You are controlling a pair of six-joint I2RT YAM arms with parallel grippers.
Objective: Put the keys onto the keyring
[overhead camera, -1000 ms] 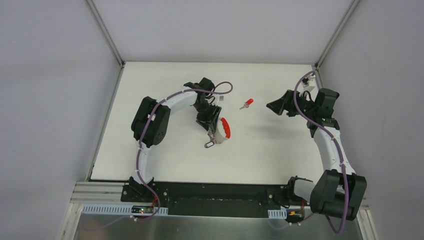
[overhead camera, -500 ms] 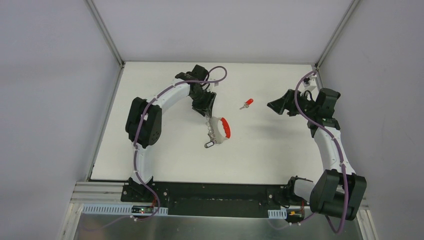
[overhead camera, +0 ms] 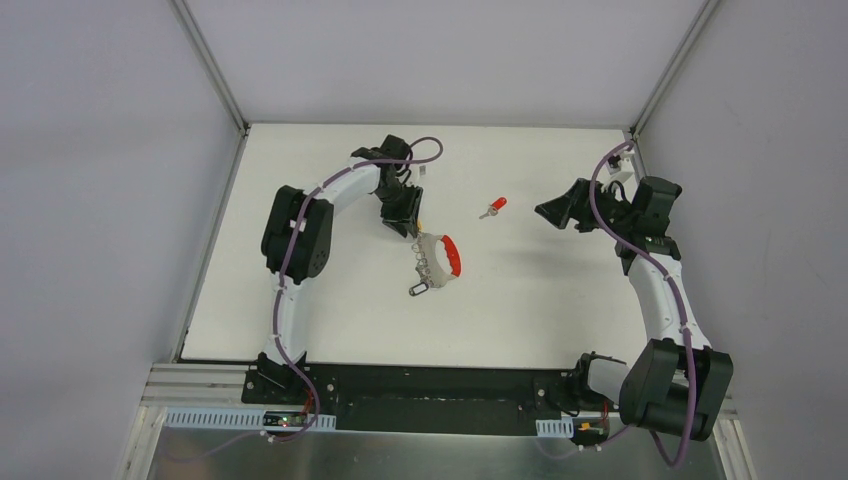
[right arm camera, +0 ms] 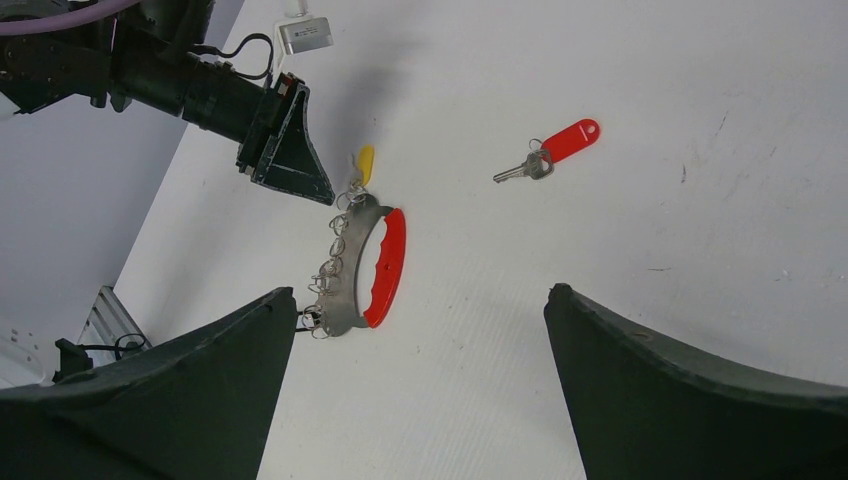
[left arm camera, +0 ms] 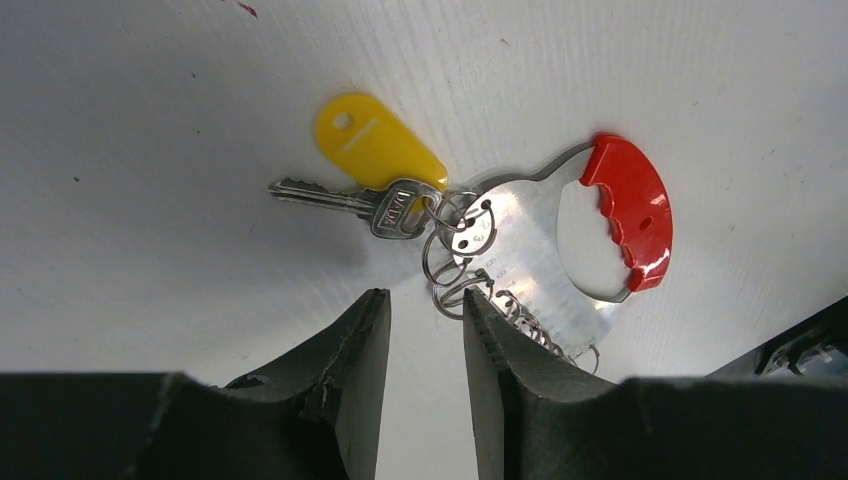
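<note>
The keyring [overhead camera: 447, 258] lies on the white table: a thick red arc [left arm camera: 627, 214] on a grey metal plate with several small wire rings along its edge. It also shows in the right wrist view [right arm camera: 386, 256]. A silver key with a yellow tag [left arm camera: 375, 148] lies at the ring's far end, its small loop overlapping the plate's rings. My left gripper [overhead camera: 408, 220] hovers just beyond that end, jaws [left arm camera: 425, 300] slightly apart and empty. The red-tagged key [overhead camera: 493, 207] lies alone further right [right arm camera: 562, 143]. My right gripper [overhead camera: 555, 212] is wide open and empty [right arm camera: 420, 295], above the table right of the red key.
A small dark tag [overhead camera: 418, 289] hangs at the keyring's near end. A small grey box on a cable [right arm camera: 305, 34] sits by the left wrist. Grey walls and metal rails enclose the table on the left, back and right.
My left gripper has drawn back from over the keyring toward the far side, uncovering the yellow-tagged key. The keyring stays on the table. The right arm has barely moved.
</note>
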